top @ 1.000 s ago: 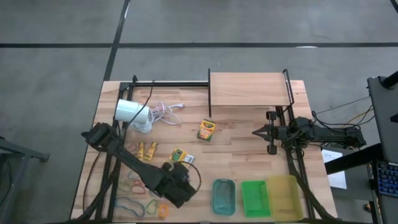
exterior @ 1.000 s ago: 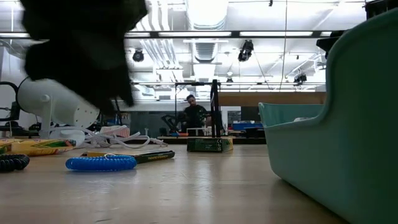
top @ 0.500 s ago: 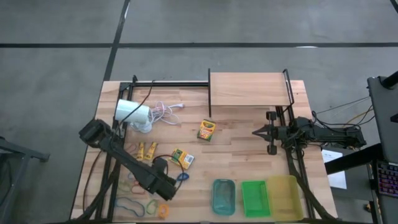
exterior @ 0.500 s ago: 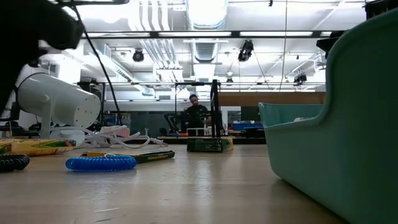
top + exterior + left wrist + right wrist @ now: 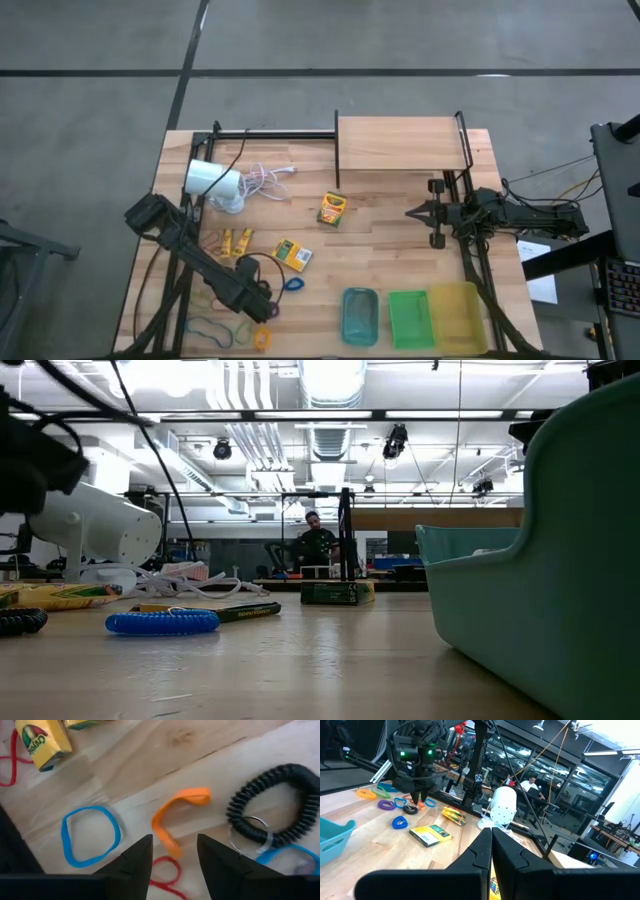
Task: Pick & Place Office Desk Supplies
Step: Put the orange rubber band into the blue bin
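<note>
Figure: the left arm's approach to a loop among the desk supplies. The left gripper [image 5: 174, 851] hung low over the near-left part of the bench [image 5: 390, 250], its two dark fingers [image 5: 136, 860] standing apart with a moderate gap and nothing between them. Directly beyond that gap lay the orange loop [image 5: 176, 815], folded and partly raised on edge rather than flat. Just beside it lay a blue loop [image 5: 91, 835], a red loop [image 5: 167, 870] near the fingertips, and a black coiled loop [image 5: 277, 805] with a clear ring on the other side. A yellow-and-green crayon box [image 5: 42, 742] lay further off.

The step in hand was judged to be the pick of the orange loop. To do it well, the fingers should straddle the raised fold, one to each side, and descend until the tips nearly meet the wood before closing; a thin band will slip out of a high pinch. The red loop sat close enough to be caught by mistake, so the descent should be centred on the orange band.

The right gripper [image 5: 489, 852] waited with fingers pressed together, empty, beside the raised shelf [image 5: 400, 143]. The teal tray [image 5: 360, 316] stood at the near edge.
</note>
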Tool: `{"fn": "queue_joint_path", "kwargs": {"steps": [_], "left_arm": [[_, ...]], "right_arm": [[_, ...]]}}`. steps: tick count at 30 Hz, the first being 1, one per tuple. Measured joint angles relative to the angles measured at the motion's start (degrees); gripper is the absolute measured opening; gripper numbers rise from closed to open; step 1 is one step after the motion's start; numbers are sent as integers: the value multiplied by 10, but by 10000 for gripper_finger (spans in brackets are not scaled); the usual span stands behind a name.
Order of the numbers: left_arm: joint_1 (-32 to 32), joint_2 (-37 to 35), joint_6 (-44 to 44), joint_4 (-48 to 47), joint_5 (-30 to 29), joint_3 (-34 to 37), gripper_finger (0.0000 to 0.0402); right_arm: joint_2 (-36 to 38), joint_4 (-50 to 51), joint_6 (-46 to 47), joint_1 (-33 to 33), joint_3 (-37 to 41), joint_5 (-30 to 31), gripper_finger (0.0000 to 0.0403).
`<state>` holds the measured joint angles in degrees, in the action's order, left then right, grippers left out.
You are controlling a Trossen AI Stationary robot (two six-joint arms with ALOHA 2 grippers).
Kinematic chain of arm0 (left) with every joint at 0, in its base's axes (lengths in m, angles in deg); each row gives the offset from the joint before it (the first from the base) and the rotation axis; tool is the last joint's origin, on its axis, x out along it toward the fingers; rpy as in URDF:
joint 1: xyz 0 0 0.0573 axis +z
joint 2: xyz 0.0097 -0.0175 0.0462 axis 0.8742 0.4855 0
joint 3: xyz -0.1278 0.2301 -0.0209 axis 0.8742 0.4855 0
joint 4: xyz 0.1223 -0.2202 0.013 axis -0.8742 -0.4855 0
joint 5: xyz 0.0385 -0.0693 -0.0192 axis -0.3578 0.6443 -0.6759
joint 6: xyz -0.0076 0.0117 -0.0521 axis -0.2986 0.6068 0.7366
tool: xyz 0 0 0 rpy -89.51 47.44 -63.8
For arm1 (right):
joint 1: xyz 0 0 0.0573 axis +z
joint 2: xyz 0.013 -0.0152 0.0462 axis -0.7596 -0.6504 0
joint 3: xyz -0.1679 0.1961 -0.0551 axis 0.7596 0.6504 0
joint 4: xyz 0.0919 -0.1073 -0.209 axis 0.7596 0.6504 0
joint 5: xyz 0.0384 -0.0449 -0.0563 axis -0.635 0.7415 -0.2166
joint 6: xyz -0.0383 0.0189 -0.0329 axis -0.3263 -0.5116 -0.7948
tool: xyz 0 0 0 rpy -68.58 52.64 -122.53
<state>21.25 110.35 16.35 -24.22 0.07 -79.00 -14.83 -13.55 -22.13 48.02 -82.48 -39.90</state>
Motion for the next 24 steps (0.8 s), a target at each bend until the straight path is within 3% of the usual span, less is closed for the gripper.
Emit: {"fn": "queue_joint_path", "kwargs": {"steps": [5,24], "left_arm": [[0,-1,0,38,2,24,149],[0,-1,-2,43,10,24,118]], "right_arm": [[0,0,0,0,0,0,8],[0,0,0,0,0,0,8]]}}
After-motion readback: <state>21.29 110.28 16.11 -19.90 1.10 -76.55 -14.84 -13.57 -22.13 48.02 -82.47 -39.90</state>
